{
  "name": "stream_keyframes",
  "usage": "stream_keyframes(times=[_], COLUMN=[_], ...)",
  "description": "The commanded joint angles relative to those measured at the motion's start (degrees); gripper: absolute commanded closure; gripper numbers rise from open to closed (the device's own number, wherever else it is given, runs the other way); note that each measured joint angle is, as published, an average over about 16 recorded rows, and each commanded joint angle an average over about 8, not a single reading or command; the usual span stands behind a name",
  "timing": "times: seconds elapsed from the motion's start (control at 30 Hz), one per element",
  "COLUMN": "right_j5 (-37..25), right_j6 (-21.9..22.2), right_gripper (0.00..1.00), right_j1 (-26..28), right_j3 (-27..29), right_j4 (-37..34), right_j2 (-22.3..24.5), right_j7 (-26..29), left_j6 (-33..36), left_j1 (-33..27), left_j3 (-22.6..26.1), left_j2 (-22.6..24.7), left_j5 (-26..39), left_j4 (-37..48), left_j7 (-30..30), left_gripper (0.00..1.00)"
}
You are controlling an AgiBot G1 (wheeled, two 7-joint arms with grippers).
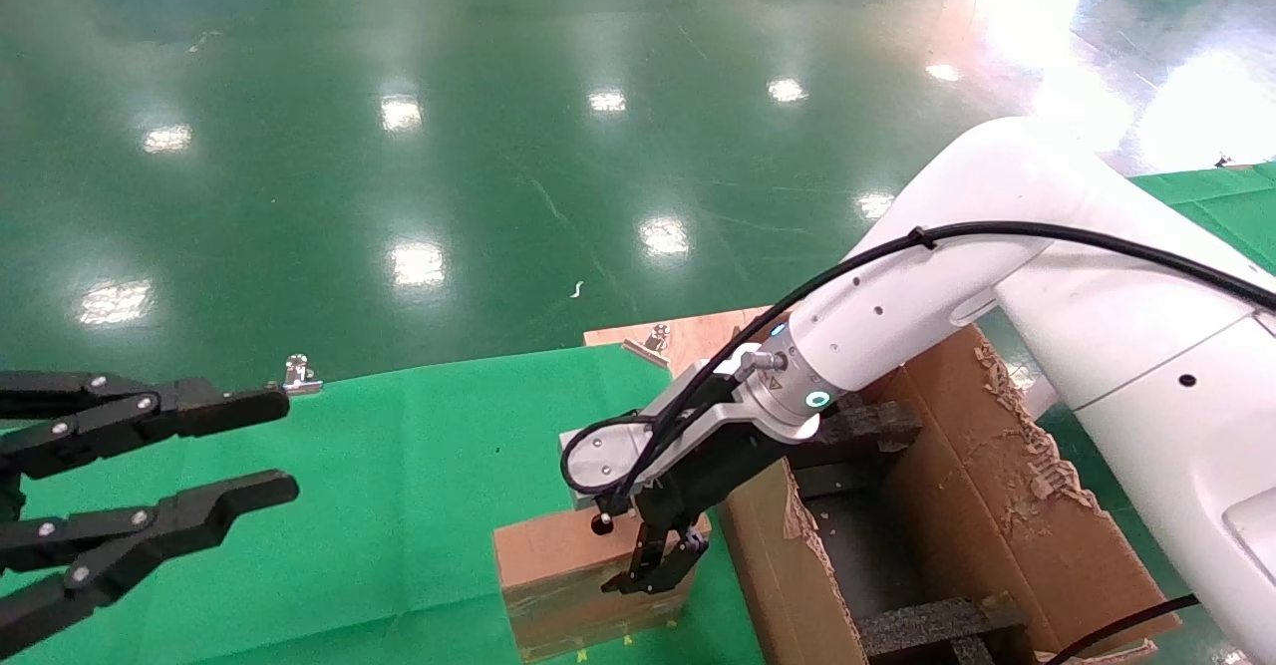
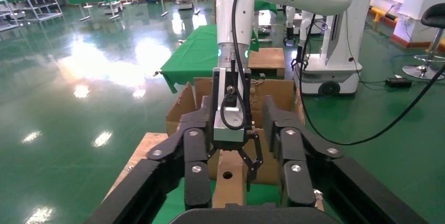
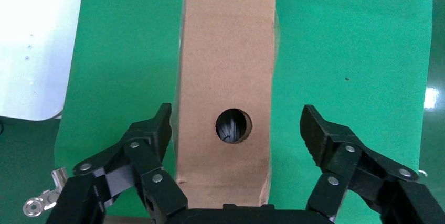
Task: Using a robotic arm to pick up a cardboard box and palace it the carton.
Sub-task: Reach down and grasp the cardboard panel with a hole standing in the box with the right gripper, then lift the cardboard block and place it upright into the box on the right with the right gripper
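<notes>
The white glossy robotic arm's right gripper (image 1: 653,567) hangs over the small flat brown cardboard box (image 1: 558,570), which stands on the green cloth-covered table (image 1: 399,466) just beside the large torn-flap brown carton (image 1: 957,486). Its black fingers (image 3: 147,145) are spread wide, one on each side of the box, not touching it. The all-black left gripper (image 1: 249,446) idles at the table's left, fingers parted.

matt brown cardboard box (image 1: 558,575); glossy white arm (image 1: 997,276); ragged corrugated carton (image 1: 997,486).
</notes>
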Motion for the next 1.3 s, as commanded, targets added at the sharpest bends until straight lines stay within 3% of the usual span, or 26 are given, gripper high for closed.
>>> stream_keyframes(times=[0.03, 0.9, 1.1, 1.3], right_j5=[-0.02, 1.62, 3.97, 6.23], right_j6=[0.01, 0.88, 0.29, -0.79], right_gripper=[1.0, 1.0, 1.0, 1.0], right_j1=[-0.03, 0.7, 4.57, 12.29], right_j3=[0.03, 1.18, 2.76, 3.71], right_j4=[0.05, -0.13, -1.05, -3.81], right_j2=[0.04, 0.78, 1.89, 3.39], right_j7=[0.0, 0.76, 0.76, -1.55], left_j6=[0.0, 0.0, 0.01, 0.0], left_j1=[0.0, -0.01, -0.01, -0.02], left_j3=[0.0, 0.01, 0.02, 0.04], left_j2=[0.0, 0.0, 0.0, 0.0], left_j5=[-0.01, -0.02, -0.02, -0.03], left_j4=[0.0, 0.01, 0.02, 0.02], left_j7=[0.0, 0.01, 0.01, 0.02], left_gripper=[0.0, 0.0, 0.0, 0.0])
